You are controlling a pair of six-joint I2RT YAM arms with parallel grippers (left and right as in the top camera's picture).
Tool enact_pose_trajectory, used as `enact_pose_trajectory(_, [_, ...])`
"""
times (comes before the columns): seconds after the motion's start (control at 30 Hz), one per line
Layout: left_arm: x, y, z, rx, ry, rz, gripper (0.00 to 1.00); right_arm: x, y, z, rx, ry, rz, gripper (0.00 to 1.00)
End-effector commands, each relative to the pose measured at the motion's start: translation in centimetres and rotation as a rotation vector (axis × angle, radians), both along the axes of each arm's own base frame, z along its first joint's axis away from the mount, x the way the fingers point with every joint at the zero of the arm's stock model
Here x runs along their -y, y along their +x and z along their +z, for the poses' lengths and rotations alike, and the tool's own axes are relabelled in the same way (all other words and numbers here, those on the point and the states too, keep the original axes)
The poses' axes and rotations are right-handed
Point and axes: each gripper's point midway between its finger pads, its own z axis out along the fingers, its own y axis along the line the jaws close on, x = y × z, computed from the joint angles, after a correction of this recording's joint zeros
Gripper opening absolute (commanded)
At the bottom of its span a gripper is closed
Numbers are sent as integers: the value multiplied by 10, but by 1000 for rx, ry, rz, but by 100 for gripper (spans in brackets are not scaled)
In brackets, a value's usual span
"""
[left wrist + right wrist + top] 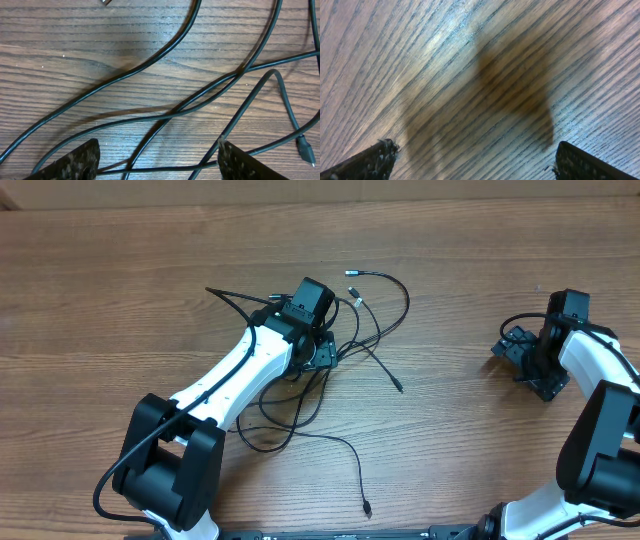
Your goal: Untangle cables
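Left claw (157,152) sits low over the cables (175,111), jaws apart and clamped on nothing. Its two dark fingers (75,162) look rough and speckled with pale grit at the tips. Between and ahead of them, thin, smooth black cords sweep over the table (75,50) in long curves, and two of them cross just ahead of the gap. One cord passes right through the space between the fingers. To the right of the right-hand finger, a strand bends into a tight hairpin and ends in a small dark, tapered plug (305,150).

The table is brown wood with fine, dark, wavy grain.

Over to the right claw (476,147): jaws spread wide, holding nothing. Below it there's only streaked wood and a soft brown shadow. The cables lie well off to its left.
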Motion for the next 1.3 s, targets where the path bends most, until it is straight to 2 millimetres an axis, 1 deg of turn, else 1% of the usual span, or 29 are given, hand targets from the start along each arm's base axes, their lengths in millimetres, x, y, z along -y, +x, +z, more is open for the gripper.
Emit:
enact_pose_trajectory(0.0, [0, 3, 7, 22, -10, -4, 76, 0, 0, -1, 2, 1, -9, 100])
enact_pose_trajectory(0.1, [0, 3, 7, 23, -11, -4, 76, 0, 0, -1, 2, 1, -9, 100])
enact_pose_trajectory(0.47, [0, 3, 7, 24, -11, -5, 81, 0, 0, -1, 2, 1, -9, 100])
enact_pose_trajectory(1.27, [0, 2, 7, 21, -9, -5, 83, 0, 0, -1, 2, 1, -9, 100])
